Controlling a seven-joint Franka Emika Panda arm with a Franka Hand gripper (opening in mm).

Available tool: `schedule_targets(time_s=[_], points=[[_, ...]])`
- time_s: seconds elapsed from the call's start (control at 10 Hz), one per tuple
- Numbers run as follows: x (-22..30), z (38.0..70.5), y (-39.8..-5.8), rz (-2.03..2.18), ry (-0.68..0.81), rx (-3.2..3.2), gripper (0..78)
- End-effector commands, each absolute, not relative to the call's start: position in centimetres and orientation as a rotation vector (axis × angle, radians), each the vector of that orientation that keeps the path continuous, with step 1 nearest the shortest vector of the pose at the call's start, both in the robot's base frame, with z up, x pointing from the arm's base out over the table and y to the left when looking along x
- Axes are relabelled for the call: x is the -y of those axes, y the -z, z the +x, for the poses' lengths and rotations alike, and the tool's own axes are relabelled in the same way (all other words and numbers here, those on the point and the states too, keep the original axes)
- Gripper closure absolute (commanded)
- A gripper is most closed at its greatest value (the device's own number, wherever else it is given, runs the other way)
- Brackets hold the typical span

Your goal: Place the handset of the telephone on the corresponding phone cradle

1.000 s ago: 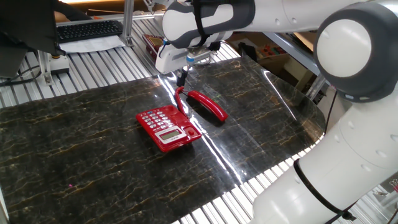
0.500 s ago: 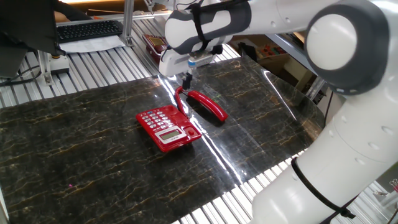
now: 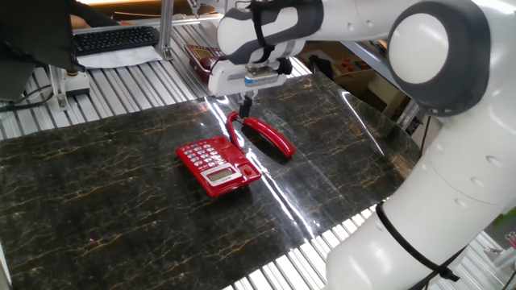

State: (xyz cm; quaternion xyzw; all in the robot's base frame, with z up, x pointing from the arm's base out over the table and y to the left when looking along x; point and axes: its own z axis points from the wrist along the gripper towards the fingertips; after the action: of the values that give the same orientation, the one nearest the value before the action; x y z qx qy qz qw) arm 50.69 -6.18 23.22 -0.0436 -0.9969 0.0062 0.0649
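Since the previous frames the arm has shifted slightly to the right and the wrist has come a little lower; the fingers (image 3: 245,102) now hang just above the far-left end of the handset (image 3: 268,137). The handset, telephone (image 3: 218,166) and cord (image 3: 235,129) have not moved.

Finger state: the two dark tips look close together; the gripper is shut. Nothing is held.

Handset lies flat on the desk (image 3: 121,185), directly below and to the right of the fingers, running away diagonally to the lower right. It sits off the phone cradle (image 3: 247,163), apart from the base. The cord loops from under the fingers down to the telephone, which stands below and left of them, keypad up.

Surface: dark marbled sheet with gold veining, glossy, with a bright reflected streak running below the fingers. It rests on a slatted metal bench. Far left behind: a black keyboard (image 3: 115,38).
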Motion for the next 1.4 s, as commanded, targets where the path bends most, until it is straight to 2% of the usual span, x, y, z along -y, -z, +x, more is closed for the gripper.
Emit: schedule_targets(time_s=[0.1, 0.8, 1.1, 1.4], points=[[6.7, 50.7, -23.0, -0.088, 0.044, 3.029, 77.6], [6.9, 50.8, -22.7, 0.020, 0.046, 3.074, 77.6], [7.4, 50.6, -21.0, 0.058, 0.052, 3.085, 77.6], [7.4, 50.6, -20.9, -0.014, 0.037, 3.080, 77.6]])
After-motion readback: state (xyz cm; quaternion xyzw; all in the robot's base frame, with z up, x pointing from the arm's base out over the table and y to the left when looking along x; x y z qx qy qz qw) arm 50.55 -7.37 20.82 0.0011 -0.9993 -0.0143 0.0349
